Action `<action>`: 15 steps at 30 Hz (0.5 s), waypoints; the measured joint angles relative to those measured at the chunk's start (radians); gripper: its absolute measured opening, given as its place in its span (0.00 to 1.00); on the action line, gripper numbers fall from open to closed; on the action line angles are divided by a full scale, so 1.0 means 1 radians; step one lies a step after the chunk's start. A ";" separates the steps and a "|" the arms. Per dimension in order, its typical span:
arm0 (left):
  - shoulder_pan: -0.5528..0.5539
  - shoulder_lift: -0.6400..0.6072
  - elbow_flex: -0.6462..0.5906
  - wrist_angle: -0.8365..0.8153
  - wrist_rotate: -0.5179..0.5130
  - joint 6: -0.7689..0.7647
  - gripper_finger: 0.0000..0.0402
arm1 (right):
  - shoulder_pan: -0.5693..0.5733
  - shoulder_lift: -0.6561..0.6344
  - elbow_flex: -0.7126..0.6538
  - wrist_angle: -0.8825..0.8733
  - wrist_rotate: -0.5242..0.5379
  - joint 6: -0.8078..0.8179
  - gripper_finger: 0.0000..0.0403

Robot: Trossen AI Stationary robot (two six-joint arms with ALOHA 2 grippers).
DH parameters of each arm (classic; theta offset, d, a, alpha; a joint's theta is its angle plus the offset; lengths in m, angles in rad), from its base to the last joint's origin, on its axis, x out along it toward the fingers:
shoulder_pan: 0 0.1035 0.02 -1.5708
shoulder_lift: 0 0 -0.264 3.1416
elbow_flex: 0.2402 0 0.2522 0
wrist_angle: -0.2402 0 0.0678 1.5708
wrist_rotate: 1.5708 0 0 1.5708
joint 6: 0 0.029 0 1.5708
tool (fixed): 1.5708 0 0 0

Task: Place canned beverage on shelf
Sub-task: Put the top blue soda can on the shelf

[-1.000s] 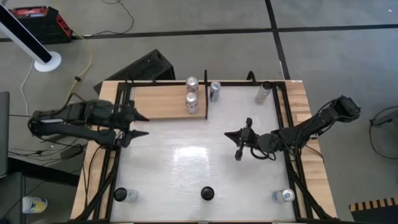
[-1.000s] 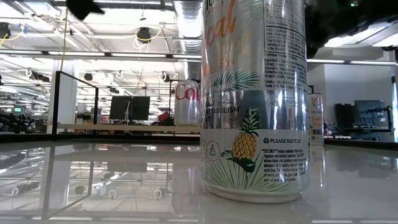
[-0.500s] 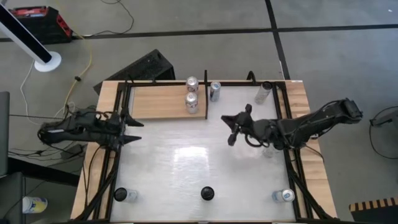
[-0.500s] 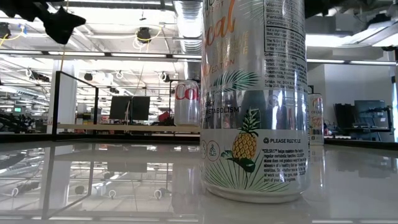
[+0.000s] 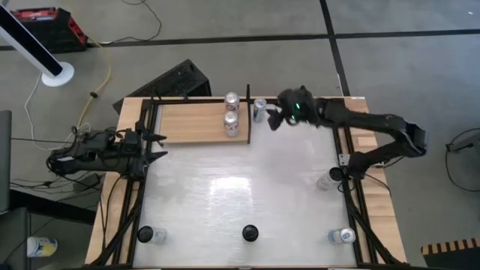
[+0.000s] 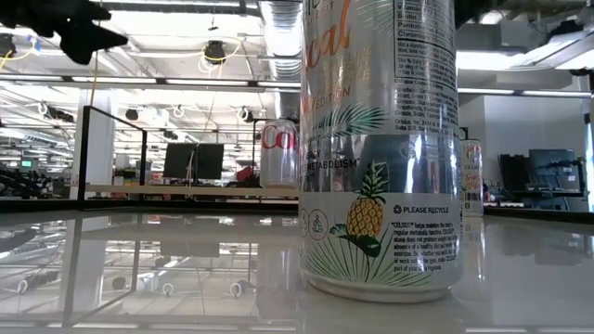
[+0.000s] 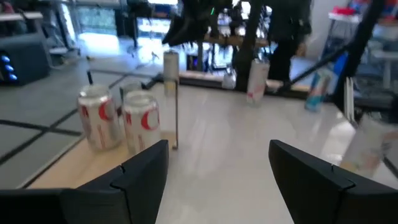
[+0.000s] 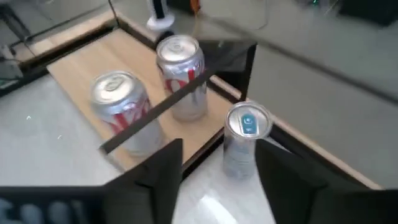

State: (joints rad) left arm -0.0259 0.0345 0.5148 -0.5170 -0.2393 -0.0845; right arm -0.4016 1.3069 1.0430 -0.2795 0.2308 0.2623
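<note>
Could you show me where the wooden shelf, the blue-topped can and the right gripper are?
Light-brown wooden shelf (image 5: 191,121), high view: bare panel.
Slim silver can with blue top (image 8: 247,124), right wrist view: its lid.
Right gripper (image 5: 274,118), high view: between its fingers.

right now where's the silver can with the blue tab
In the high view, the slim silver can with the blue tab stands on the white table's far edge, just right of the wooden shelf.

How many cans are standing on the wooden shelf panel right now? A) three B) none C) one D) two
D: two silver red-lettered cans stand on the light-brown wood-grain shelf; the slim blue-tabbed silver can stands beside it on the white table.
</note>
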 joint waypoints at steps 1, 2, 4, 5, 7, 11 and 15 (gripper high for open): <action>0.000 0.000 0.000 -0.003 -0.006 -0.001 0.65 | -0.042 0.027 0.015 0.006 -0.053 -0.009 0.63; 0.000 0.000 0.000 -0.012 -0.006 -0.004 0.65 | -0.074 0.057 0.033 -0.002 -0.095 -0.024 0.66; 0.000 0.001 0.000 -0.007 -0.012 -0.010 0.65 | -0.128 0.114 0.071 0.011 -0.144 -0.058 0.71; 0.000 0.001 0.000 -0.008 -0.013 -0.009 0.65 | -0.153 0.140 0.086 0.006 -0.148 -0.074 0.74; 0.000 0.001 0.000 -0.008 -0.012 -0.010 0.65 | -0.183 0.196 0.121 -0.001 -0.150 -0.095 0.77; 0.000 0.001 0.000 -0.009 -0.013 -0.014 0.65 | -0.205 0.278 0.161 0.005 -0.150 -0.096 0.81; 0.000 0.001 0.000 -0.010 -0.016 -0.014 0.65 | -0.207 0.339 0.189 0.002 -0.154 -0.125 0.81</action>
State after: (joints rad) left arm -0.0261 0.0353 0.5148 -0.5272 -0.2554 -0.0990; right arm -0.6090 1.6463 1.2321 -0.2779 0.0765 0.1370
